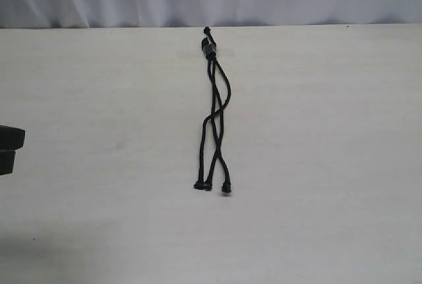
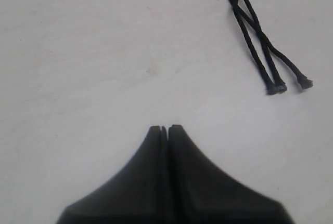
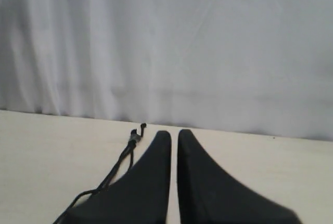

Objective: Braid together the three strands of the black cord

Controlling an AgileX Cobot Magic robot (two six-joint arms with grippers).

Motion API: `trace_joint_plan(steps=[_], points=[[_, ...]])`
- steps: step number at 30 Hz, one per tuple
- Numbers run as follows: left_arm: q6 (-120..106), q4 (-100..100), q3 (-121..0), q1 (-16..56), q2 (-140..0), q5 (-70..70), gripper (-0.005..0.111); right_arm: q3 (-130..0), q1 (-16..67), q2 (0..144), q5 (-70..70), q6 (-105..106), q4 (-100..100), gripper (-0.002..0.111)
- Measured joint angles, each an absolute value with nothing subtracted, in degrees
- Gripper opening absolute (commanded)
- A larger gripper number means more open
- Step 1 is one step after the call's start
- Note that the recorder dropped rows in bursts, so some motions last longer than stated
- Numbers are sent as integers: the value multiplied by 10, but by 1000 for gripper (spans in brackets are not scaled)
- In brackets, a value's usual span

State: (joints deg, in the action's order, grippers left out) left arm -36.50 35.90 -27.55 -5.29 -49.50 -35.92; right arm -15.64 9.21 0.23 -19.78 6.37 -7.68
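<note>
Pale desk (image 1: 330, 165) bears the black cord (image 1: 214, 119), lying apart from the clenched, empty left gripper (image 2: 167, 129) and right gripper (image 3: 174, 133).

No readable text, label, brand, number or sign in any view. Nothing legible on the black cord (image 1: 211, 52) or the tabletop (image 1: 316, 165).
</note>
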Motion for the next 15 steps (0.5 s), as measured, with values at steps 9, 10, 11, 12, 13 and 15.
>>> trace_joint_plan(steps=[9,10,11,12,13,15], points=[[-365,359,-275,-53,-495,-359,0,-89,37,2,-198,-13,-29,4],[-365,359,-275,-53,-495,-359,0,-81,36,2,-198,-14,-28,4],[-365,359,-275,-53,-495,-359,0,-75,35,2,-198,-15,-27,4],[-365,359,-275,-53,-495,-359,0,-65,35,2,-198,-18,-25,4],[-365,359,-275,-53,-495,-359,0,-58,35,2,-198,-19,-24,4],[-365,359,-275,-53,-495,-359,0,-40,35,2,-198,-19,-23,4]])
